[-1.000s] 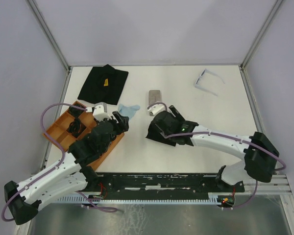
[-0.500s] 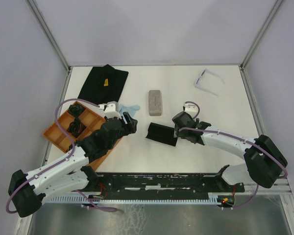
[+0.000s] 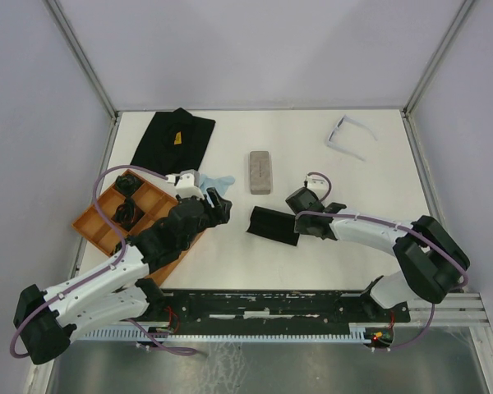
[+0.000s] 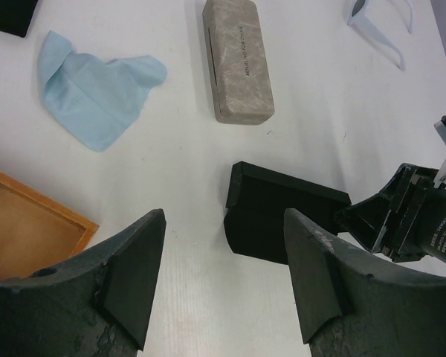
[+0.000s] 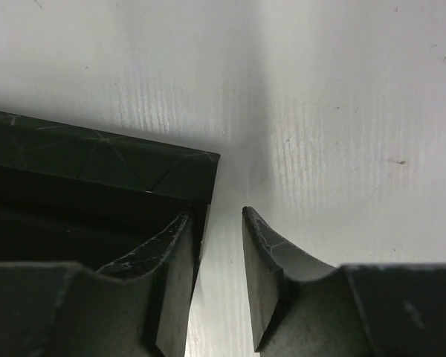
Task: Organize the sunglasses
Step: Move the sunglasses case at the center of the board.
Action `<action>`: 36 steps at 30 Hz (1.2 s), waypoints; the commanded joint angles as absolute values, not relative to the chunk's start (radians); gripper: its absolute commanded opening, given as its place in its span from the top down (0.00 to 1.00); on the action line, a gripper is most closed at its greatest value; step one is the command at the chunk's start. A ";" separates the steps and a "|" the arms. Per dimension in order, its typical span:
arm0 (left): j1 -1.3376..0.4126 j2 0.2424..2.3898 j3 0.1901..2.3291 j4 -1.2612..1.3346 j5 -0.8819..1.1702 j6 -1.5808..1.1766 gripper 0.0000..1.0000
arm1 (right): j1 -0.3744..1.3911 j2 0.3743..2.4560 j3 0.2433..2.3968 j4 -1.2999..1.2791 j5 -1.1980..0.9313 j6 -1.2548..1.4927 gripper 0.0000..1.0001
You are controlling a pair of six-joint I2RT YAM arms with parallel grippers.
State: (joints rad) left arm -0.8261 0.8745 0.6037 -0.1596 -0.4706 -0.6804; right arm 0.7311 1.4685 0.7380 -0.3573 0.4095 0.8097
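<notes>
The pale-framed sunglasses (image 3: 349,135) lie unfolded at the far right of the table, and their corner shows in the left wrist view (image 4: 379,30). Dark things sit in the orange tray (image 3: 99,231); I cannot tell whether they are the black pair. An open black case (image 3: 271,223) (image 4: 282,219) lies mid-table. My right gripper (image 3: 299,220) (image 5: 217,216) is low at the case's right end, with one finger inside the case (image 5: 97,178) and the other outside. The jaws stand narrow, and a strip of table still shows beside the end wall. My left gripper (image 3: 218,205) (image 4: 223,275) hovers open and empty left of the case.
A grey hard case (image 3: 261,171) (image 4: 238,59) lies behind the black one. A light blue cloth (image 3: 216,181) (image 4: 97,82) is beside the tray's far corner (image 4: 30,216). A black pouch (image 3: 172,139) lies at the back left.
My right gripper drew back from over the black case to its right end, and its jaws narrowed. The left arm shifted only slightly, then held still.
</notes>
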 commanded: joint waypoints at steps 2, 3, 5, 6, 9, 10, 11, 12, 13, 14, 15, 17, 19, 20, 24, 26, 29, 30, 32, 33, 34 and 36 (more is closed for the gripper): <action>-0.822 0.873 0.602 -0.110 -0.478 -0.652 0.28 | 0.726 1.463 0.770 -0.324 0.404 0.818 0.69; -0.822 0.874 0.602 -0.108 -0.477 -0.652 0.28 | 0.728 1.464 0.771 -0.319 0.405 0.816 0.72; -0.822 0.876 0.602 -0.107 -0.479 -0.652 0.28 | 0.727 1.470 0.776 -0.309 0.414 0.812 0.78; -0.822 0.877 0.603 -0.107 -0.479 -0.651 0.28 | 0.724 1.476 0.781 -0.303 0.417 0.807 0.81; -0.822 0.886 0.612 -0.106 -0.478 -0.644 0.28 | 0.720 1.498 0.794 -0.273 0.424 0.776 0.87; -0.822 0.891 0.616 -0.107 -0.479 -0.641 0.28 | 0.718 1.503 0.798 -0.266 0.436 0.768 0.89; -0.822 0.896 0.621 -0.106 -0.477 -0.637 0.28 | 0.713 1.507 0.804 -0.254 0.439 0.752 0.90; -0.822 0.900 0.623 -0.107 -0.477 -0.635 0.28 | 0.710 1.512 0.807 -0.235 0.440 0.729 0.91; -0.822 0.904 0.626 -0.106 -0.477 -0.634 0.28 | 0.706 1.520 0.819 -0.231 0.445 0.711 0.93; -0.822 0.908 0.627 -0.106 -0.477 -0.632 0.28 | 0.701 1.531 0.832 -0.229 0.448 0.692 0.96; -0.821 0.916 0.629 -0.105 -0.476 -0.632 0.28 | 0.696 1.545 0.846 -0.230 0.452 0.674 0.99; -0.820 0.924 0.629 -0.105 -0.474 -0.632 0.28 | 0.678 1.574 0.873 -0.233 0.454 0.655 1.00; -0.821 0.931 0.629 -0.103 -0.474 -0.634 0.28 | 0.653 1.603 0.893 -0.221 0.434 0.641 1.00; -0.821 0.934 0.628 -0.103 -0.475 -0.635 0.28 | 0.640 1.618 0.904 -0.209 0.417 0.632 1.00; -0.814 0.946 0.632 -0.103 -0.478 -0.636 0.28 | 0.604 1.691 0.958 -0.192 0.374 0.600 1.00; -0.812 0.949 0.634 -0.103 -0.477 -0.636 0.28 | 0.591 1.723 0.991 -0.195 0.371 0.587 1.00; -0.809 0.956 0.639 -0.105 -0.475 -0.635 0.28 | 0.575 1.763 1.035 -0.196 0.370 0.568 1.00; -0.807 0.959 0.641 -0.105 -0.473 -0.634 0.28 | 0.570 1.775 1.048 -0.199 0.371 0.565 1.00; -0.805 0.962 0.645 -0.106 -0.471 -0.632 0.28 | 0.561 1.799 1.075 -0.199 0.369 0.560 1.00; -0.804 0.963 0.647 -0.107 -0.471 -0.631 0.28 | 0.557 1.811 1.090 -0.201 0.365 0.557 1.00; -0.803 0.963 0.648 -0.107 -0.470 -0.630 0.28 | 0.554 1.822 1.104 -0.201 0.363 0.554 1.00; -0.801 0.964 0.649 -0.111 -0.471 -0.629 0.28 | 0.549 1.843 1.131 -0.209 0.363 0.552 1.00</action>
State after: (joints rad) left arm -0.8104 0.9607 0.6033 -0.1532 -0.4664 -0.6712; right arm 0.5655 1.7981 1.0641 -0.2325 0.3641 0.5674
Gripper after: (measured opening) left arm 0.721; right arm 0.008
